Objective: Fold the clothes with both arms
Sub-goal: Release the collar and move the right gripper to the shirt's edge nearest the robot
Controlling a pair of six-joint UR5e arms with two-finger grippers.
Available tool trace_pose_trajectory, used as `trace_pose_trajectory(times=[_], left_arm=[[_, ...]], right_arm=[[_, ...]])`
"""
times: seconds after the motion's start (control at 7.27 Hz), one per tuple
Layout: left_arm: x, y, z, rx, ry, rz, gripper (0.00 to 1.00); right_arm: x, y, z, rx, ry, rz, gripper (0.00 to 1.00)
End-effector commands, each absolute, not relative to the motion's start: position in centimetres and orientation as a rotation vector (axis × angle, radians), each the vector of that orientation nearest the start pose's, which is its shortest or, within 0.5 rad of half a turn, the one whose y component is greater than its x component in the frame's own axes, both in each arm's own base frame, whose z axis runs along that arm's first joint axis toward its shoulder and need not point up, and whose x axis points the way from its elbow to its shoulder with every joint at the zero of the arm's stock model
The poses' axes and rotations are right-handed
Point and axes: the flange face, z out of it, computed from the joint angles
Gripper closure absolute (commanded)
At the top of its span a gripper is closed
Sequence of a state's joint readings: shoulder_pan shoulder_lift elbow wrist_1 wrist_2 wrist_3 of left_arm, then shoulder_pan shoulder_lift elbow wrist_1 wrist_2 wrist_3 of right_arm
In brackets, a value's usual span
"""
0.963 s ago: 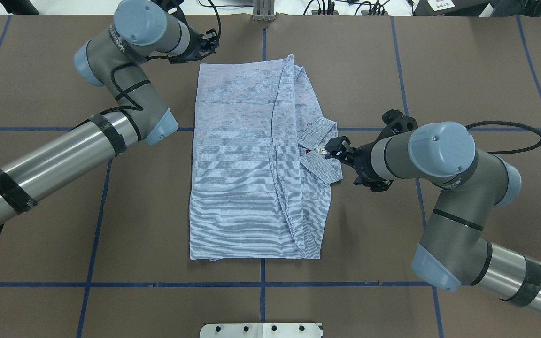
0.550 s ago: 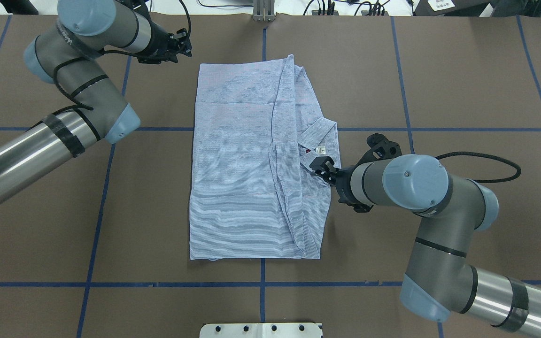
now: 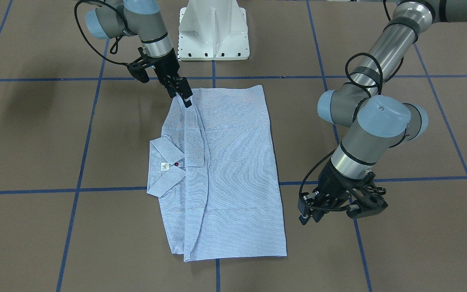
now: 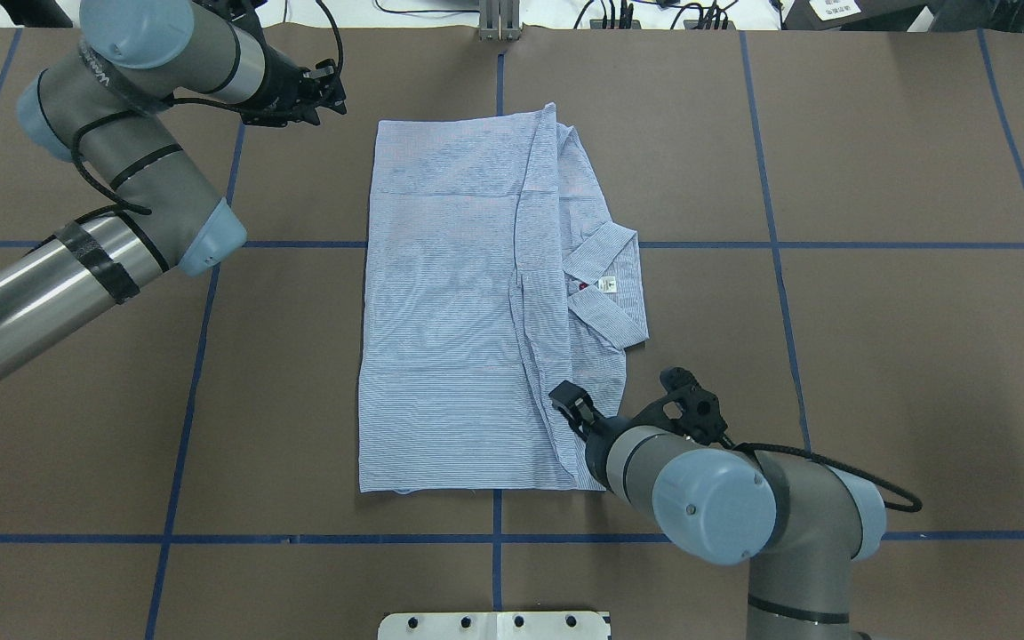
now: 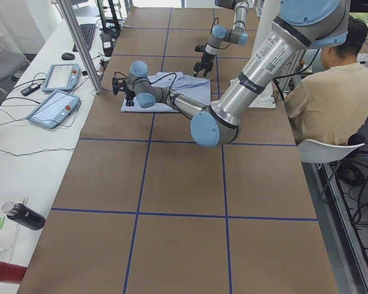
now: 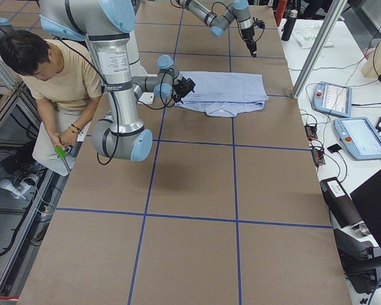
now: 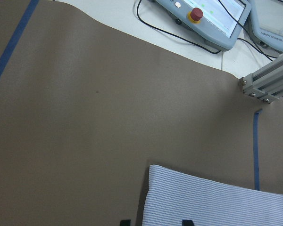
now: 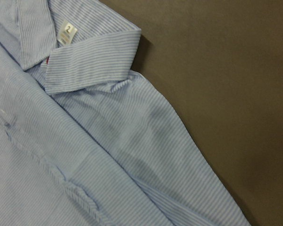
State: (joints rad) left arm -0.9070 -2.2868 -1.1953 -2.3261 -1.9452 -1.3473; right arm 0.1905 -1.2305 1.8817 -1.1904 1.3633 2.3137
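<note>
The light blue striped shirt lies folded flat mid-table, its collar and white tag toward my right side. My right gripper hovers over the shirt's near right part, close to the folded placket; it looks open and empty. Its wrist view shows the collar and tag but no fingers. My left gripper is open and empty beyond the shirt's far left corner. Its fingertips show at the wrist view's bottom edge, beside the shirt's corner.
The white pedestal base stands at the robot's edge of the table. Teach pendants and an aluminium post sit beyond the far edge. A seated person is beside the robot. Blue tape lines grid the brown table.
My right gripper has moved from the collar toward the shirt's near edge. My left gripper has drawn back leftward, away from the shirt's far left corner. The shirt has not moved.
</note>
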Motion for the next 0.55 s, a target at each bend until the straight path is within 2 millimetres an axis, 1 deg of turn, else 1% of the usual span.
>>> trace_pose_trajectory(times=[0.0, 0.14, 0.41], left_arm=[[40.16, -67.04, 30.54, 0.299, 1.101, -0.405, 0.53], [40.05, -67.11, 30.54, 0.3, 1.1, -0.408, 0.53], [40.14, -67.06, 30.54, 0.301, 1.1, -0.408, 0.53]], right_arm=[[-56.14, -23.31, 29.26, -0.103, -1.042, 0.945, 0.0], [-56.4, -22.91, 29.61, -0.1, -1.028, 0.94, 0.0], [-56.59, -22.82, 29.79, -0.092, -1.001, 0.938, 0.01]])
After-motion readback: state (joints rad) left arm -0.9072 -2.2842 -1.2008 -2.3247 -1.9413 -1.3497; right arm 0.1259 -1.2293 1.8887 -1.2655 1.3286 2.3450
